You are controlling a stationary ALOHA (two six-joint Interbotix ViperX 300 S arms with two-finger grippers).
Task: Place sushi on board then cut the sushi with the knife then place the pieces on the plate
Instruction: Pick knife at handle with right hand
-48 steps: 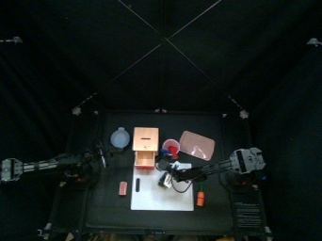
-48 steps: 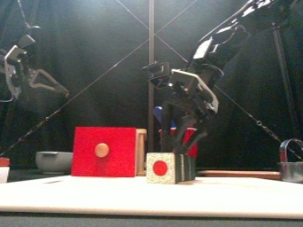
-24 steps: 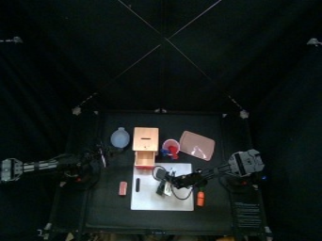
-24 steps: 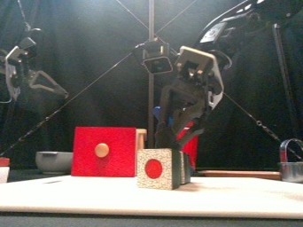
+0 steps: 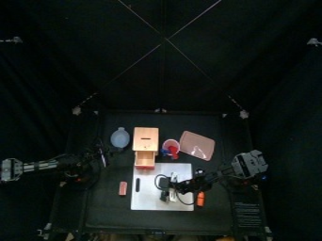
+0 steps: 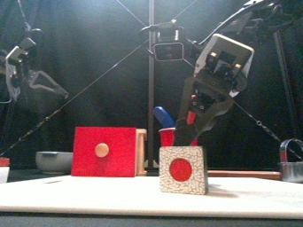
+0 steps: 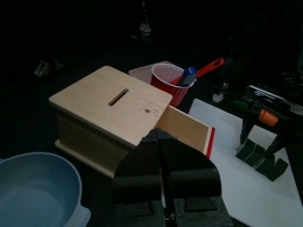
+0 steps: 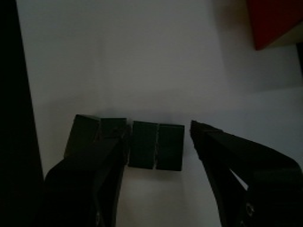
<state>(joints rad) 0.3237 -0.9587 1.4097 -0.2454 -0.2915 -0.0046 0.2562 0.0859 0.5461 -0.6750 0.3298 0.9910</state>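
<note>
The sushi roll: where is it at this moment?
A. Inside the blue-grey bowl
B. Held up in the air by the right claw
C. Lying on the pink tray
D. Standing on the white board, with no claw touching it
D: in the front view the sushi roll stands on the white board, and the right claw hangs open above it.
</note>
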